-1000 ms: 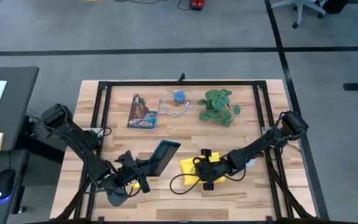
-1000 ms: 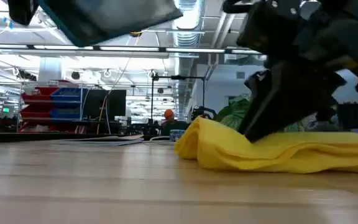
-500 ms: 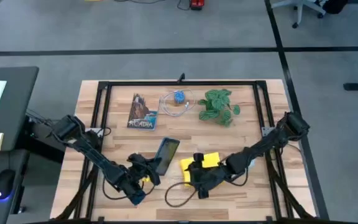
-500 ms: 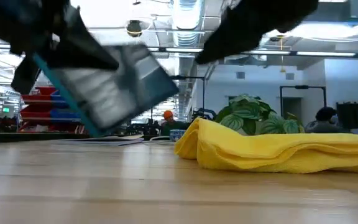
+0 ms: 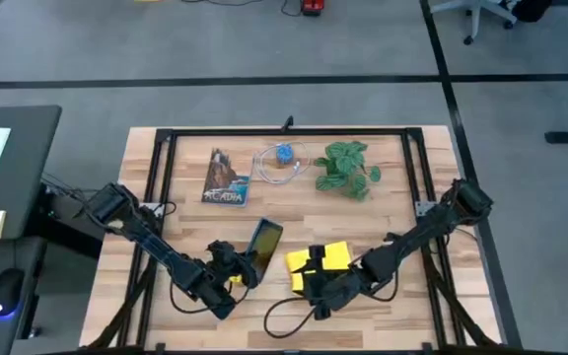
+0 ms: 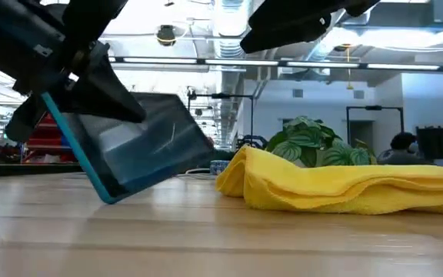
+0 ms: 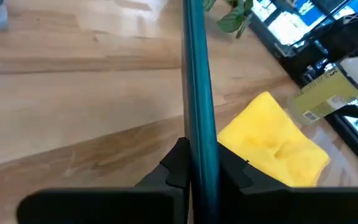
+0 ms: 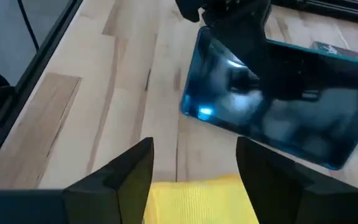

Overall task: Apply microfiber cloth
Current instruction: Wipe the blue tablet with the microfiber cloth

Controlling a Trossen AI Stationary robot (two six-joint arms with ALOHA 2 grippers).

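Yellow microfiber cloth (image 5: 319,264) lies folded on the wooden table (image 5: 383,306), under the right gripper (image 5: 316,279), whose fingers stand spread above it, gripping nothing. Just beside, the left gripper (image 5: 242,272) clamps the teal-backed tablet (image 5: 263,242) by its edge, tilted. Wiping has evidently not begun: cloth and screen remain apart.

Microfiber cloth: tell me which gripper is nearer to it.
Right. The right gripper hovers open over the microfiber cloth's near edge, not touching it. The left gripper is off to the cloth's left, shut on the tablet, which it holds tilted.
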